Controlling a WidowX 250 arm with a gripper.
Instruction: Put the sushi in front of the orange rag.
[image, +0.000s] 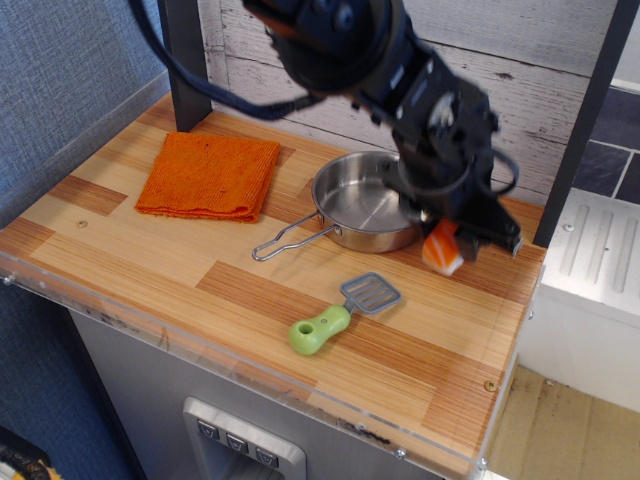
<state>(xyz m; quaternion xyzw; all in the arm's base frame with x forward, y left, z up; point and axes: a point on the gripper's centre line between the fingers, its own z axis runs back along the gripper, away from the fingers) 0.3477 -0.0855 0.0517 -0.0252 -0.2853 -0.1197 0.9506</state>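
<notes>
The sushi, orange with white stripes over a white base, hangs tilted between my gripper's fingers just right of the steel pan, a little above the tabletop. My gripper is shut on it; the black arm is motion-blurred and hides the pan's right rim. The orange rag lies flat at the back left of the table, far to the left of the gripper.
A steel pan with a wire handle pointing front-left sits between the rag and the gripper. A green-handled spatula lies in front of the pan. The wooden table has a clear plastic front lip. A dark post stands behind the rag.
</notes>
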